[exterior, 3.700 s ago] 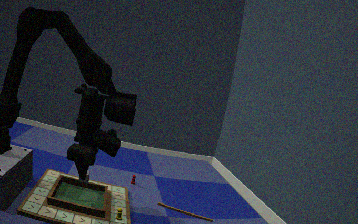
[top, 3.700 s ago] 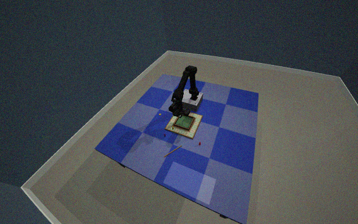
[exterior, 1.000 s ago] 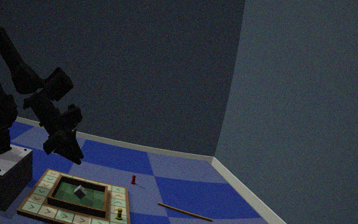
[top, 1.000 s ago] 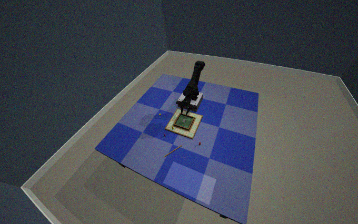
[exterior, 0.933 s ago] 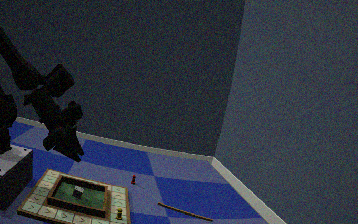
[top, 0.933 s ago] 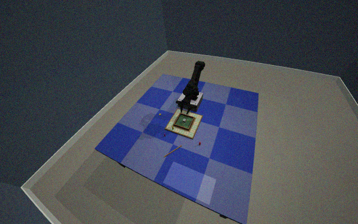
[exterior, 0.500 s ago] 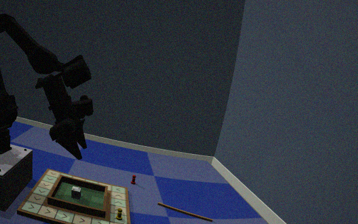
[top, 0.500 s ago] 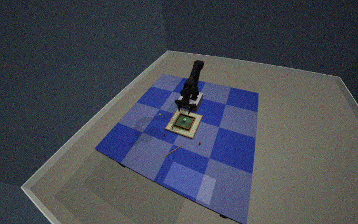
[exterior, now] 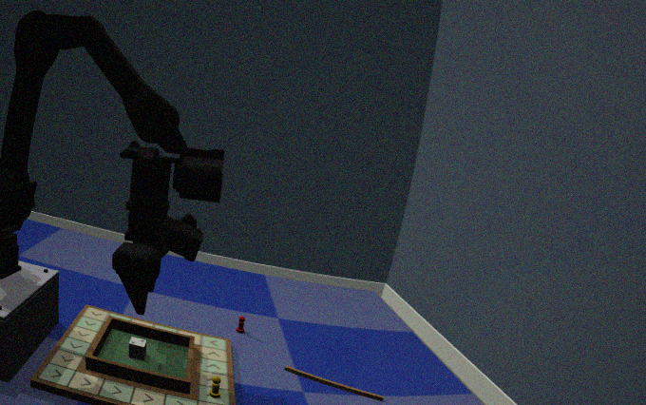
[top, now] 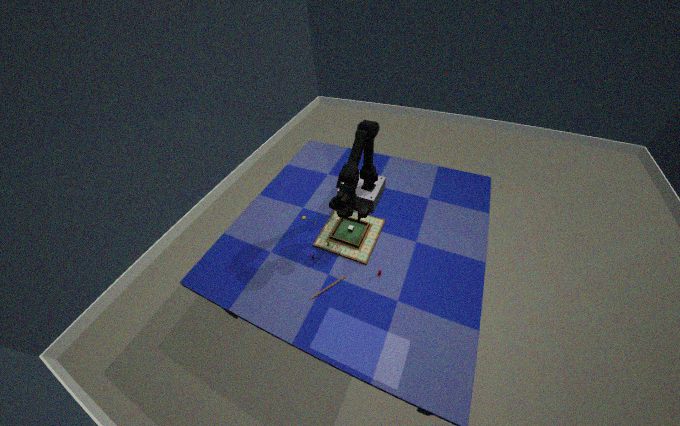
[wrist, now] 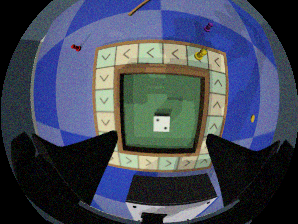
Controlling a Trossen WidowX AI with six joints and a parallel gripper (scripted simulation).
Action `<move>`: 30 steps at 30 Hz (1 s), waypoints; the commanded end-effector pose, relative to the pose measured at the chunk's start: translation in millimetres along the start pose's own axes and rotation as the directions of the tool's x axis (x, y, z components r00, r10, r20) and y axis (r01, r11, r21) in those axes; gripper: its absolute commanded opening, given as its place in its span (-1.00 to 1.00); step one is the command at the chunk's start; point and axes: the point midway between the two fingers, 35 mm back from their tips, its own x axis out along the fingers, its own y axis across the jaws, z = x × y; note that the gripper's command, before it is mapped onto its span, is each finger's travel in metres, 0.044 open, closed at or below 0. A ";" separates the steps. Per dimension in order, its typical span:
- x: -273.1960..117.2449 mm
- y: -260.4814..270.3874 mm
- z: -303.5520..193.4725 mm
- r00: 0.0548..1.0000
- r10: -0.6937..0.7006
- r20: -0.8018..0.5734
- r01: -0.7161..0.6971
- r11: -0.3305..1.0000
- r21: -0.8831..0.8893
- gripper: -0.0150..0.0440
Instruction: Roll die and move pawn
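Observation:
The white die (top: pixel 350 228) (exterior: pixel 138 348) (wrist: pixel 161 123) rests on the green floor of the dice tray (top: pixel 344 242) (exterior: pixel 138 376) (wrist: pixel 160 69). Its top face shows two pips in the wrist view. The yellow pawn (top: pixel 328 243) (exterior: pixel 215 387) (wrist: pixel 201 54) stands on the board (top: pixel 373 235) (exterior: pixel 76 345) (wrist: pixel 104 100), in the far row of the wrist view, one square left of the right corner. Arrows in that row point left there. My gripper (top: pixel 353 216) (exterior: pixel 140 312) (wrist: pixel 162 137) is open and empty, above the tray, touching neither die nor pawn.
A red pawn (top: pixel 379 272) (exterior: pixel 240 324) (wrist: pixel 76 47) and a purple pawn (top: pixel 313 256) (wrist: pixel 208 27) are off the board. A thin wooden stick (top: pixel 328 287) (exterior: pixel 333 382) (wrist: pixel 139 7) lies beyond it. A small yellow piece (top: pixel 303 217) (wrist: pixel 252 118) lies beside it. The tray has raised walls.

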 end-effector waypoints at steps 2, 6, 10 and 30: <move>-0.5 -2.6 7.6 1.000 -0.001 0.003 0.001 1.000 -0.018 0.82; 5.9 -20.0 47.3 1.000 -0.006 -0.019 0.003 0.992 -0.124 0.47; 20.2 -42.5 85.3 0.999 -0.008 -0.043 -0.002 0.972 -0.233 0.19; 52.8 -69.2 113.5 0.997 -0.012 -0.071 -0.012 0.946 -0.323 0.19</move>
